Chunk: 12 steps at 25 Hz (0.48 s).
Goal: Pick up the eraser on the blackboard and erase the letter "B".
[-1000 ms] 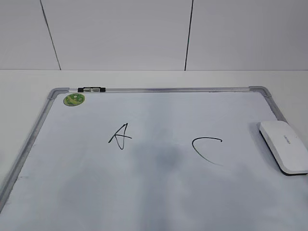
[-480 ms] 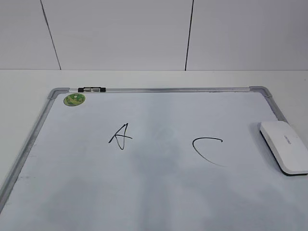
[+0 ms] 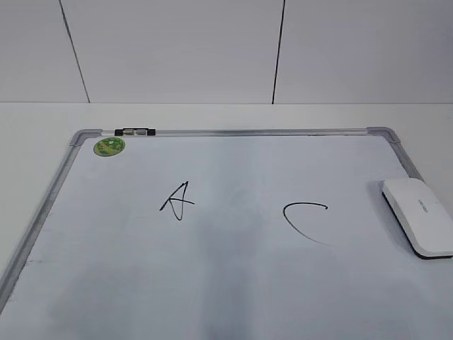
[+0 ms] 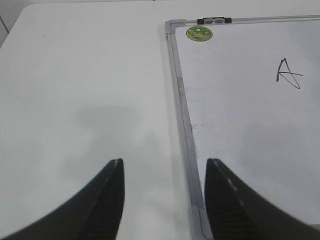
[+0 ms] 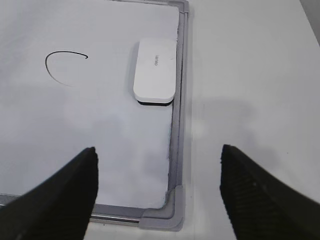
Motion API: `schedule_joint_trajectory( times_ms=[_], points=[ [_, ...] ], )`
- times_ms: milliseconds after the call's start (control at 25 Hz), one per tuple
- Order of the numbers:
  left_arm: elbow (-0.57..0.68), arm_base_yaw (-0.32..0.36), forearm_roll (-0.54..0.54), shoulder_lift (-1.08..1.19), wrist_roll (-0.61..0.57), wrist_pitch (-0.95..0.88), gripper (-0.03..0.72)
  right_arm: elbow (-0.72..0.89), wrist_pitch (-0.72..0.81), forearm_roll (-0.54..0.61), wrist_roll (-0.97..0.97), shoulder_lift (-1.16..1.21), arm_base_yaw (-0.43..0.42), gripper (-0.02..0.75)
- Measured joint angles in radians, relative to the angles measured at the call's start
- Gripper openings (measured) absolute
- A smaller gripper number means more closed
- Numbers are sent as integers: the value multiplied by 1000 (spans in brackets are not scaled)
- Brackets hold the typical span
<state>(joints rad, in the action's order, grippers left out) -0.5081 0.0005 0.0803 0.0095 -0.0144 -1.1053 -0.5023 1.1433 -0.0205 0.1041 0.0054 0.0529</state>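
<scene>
The white eraser point(image 3: 419, 214) lies on the right edge of the blackboard point(image 3: 241, 132); it also shows in the right wrist view point(image 5: 155, 72), beside the frame. A black "A" point(image 3: 178, 200) and "C" point(image 3: 303, 219) are on the board. No "B" shows between them, only a faint grey smudge. My right gripper point(image 5: 158, 172) is open and empty, above the board's near right corner point(image 5: 167, 212), well short of the eraser. My left gripper point(image 4: 164, 185) is open and empty over the board's left frame point(image 4: 182, 110). Neither gripper shows in the exterior view.
A round green sticker point(image 3: 109, 146) and a small black clip point(image 3: 135, 131) sit at the board's far left corner. The board lies on a white table point(image 4: 85, 90); a white panelled wall point(image 3: 177, 49) stands behind.
The dark shadow over the middle of the board has thinned and drawn back toward the near edge. The eraser and letters have not moved.
</scene>
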Motion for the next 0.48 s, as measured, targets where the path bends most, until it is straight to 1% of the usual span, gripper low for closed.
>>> schedule_joint_trajectory(
  times_ms=[80,240,480],
  points=[
    [0,0,0,0,0,0,402,0,0,0,0,0,0,594],
    [0,0,0,0,2,0,467,0,0,0,0,0,0,594],
    [0,0,-2,0,2,0,484,0,0,0,-1,0,0,594]
  ],
)
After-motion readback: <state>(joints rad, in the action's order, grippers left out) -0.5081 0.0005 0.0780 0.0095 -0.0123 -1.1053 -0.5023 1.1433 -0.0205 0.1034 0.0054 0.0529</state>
